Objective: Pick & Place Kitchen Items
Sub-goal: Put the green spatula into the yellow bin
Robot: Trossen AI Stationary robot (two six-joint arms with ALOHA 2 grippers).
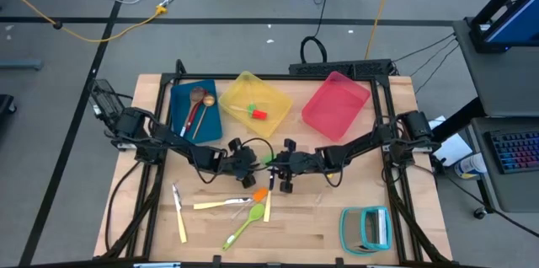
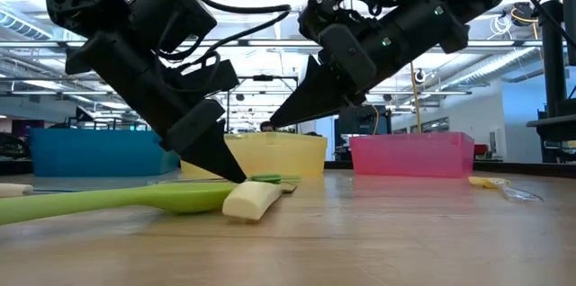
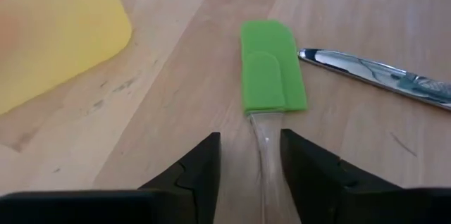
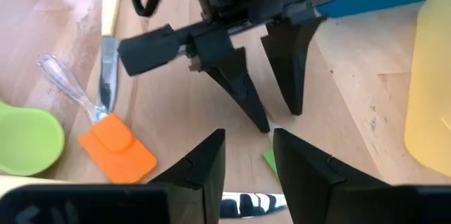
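Along the far edge of the counter (image 1: 337, 234) sit the blue bin (image 1: 195, 109) with a wooden spoon (image 1: 202, 113) inside, then the yellow bin (image 1: 254, 104) and the pink bin (image 1: 336, 104). At the near left, cream-handled cutlery (image 1: 179, 217) lies with open wood around it. At the middle, the left pincer (image 3: 250, 157) is down at the counter, its fingers apart on either side of the clear handle of the green spatula (image 3: 271, 65), a knife (image 3: 377, 76) just beside it. The lime-green spoon (image 1: 244, 224) and orange spatula (image 4: 118, 146) lie just nearer. The right pincer (image 4: 248, 155) hovers facing the left one, fingers apart, holding nothing. The teal rack (image 1: 367, 229) sits at the near right corner.
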